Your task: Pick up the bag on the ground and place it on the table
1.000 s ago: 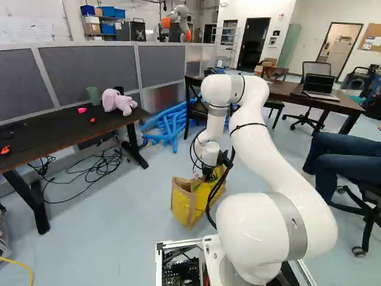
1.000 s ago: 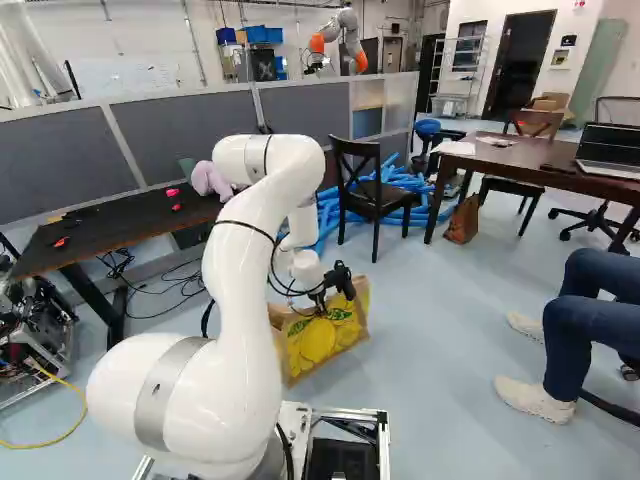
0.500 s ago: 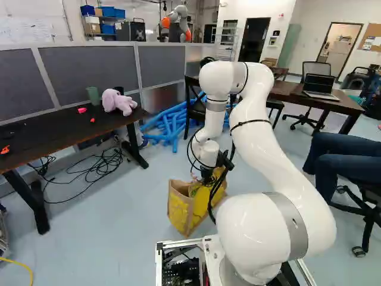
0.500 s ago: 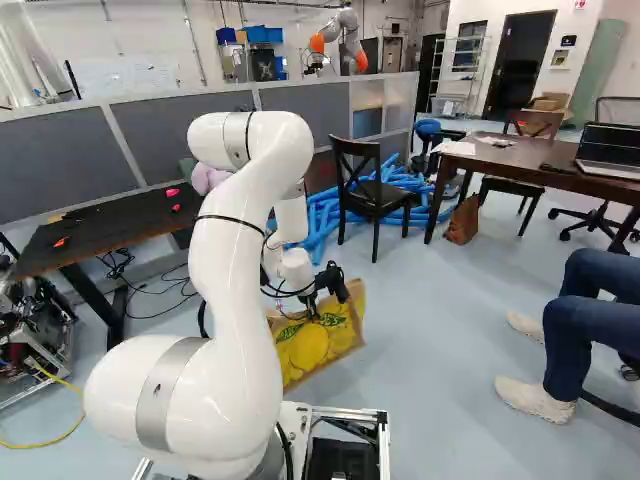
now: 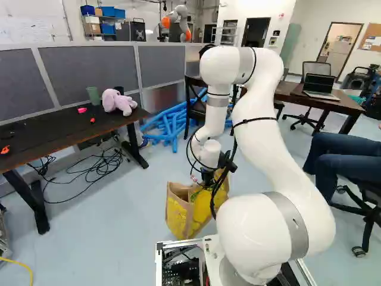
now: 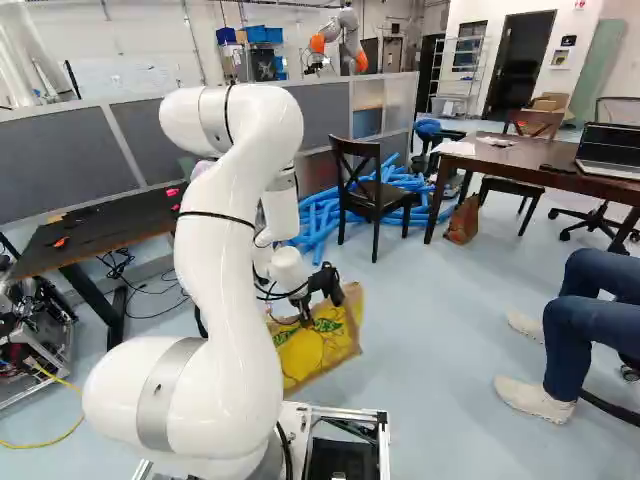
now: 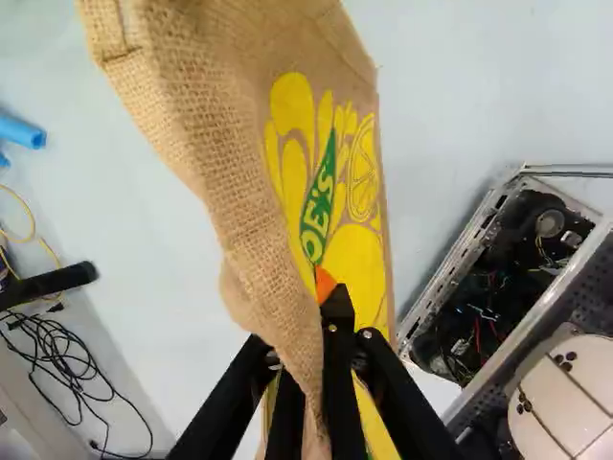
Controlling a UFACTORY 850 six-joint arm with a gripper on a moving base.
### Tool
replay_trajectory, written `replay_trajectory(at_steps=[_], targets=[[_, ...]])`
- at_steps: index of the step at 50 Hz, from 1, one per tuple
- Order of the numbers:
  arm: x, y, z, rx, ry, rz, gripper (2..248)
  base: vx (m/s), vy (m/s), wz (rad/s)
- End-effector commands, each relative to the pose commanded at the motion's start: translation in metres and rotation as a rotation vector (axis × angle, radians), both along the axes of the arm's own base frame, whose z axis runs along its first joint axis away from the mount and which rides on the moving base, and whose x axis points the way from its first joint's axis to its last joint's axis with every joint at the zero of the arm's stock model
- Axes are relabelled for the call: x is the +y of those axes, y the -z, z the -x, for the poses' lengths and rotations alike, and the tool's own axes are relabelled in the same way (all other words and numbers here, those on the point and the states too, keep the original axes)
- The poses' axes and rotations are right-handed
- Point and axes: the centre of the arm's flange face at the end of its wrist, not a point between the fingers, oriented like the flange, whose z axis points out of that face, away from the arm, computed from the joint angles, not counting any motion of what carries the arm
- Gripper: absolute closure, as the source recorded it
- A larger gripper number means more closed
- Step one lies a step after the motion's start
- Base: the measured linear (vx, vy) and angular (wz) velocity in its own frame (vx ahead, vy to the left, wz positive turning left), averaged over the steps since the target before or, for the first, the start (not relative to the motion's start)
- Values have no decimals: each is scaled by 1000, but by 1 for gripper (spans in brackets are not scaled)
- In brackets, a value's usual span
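Bag (image 6: 312,355) shifts in toward the base (image 5: 178,245) as my arm (image 5: 268,137) folds higher, its burlap rim (image 7: 239,201) clenched in my gripper (image 7: 320,318)! It's low by the floor (image 5: 119,238), maybe touching, can't tell; either table (image 5: 53,131) needs more lift.

And there it is, right ahead of me: "OE'S", pale capitals along a green strip (image 7: 319,206) on the bag (image 7: 244,206), whatever leads into them unclear to me! Over to the far wall, a small red sign (image 6: 580,4) and pinned papers (image 5: 372,43), both too tiny to read!
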Motion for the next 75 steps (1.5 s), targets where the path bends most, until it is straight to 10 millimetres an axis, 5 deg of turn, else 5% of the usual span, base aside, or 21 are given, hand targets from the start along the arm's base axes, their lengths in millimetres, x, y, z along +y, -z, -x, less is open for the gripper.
replay_trajectory(at_steps=[75], targets=[[-5, -107, 13, -13, 25, -55, 228, 0, 0, 0]])
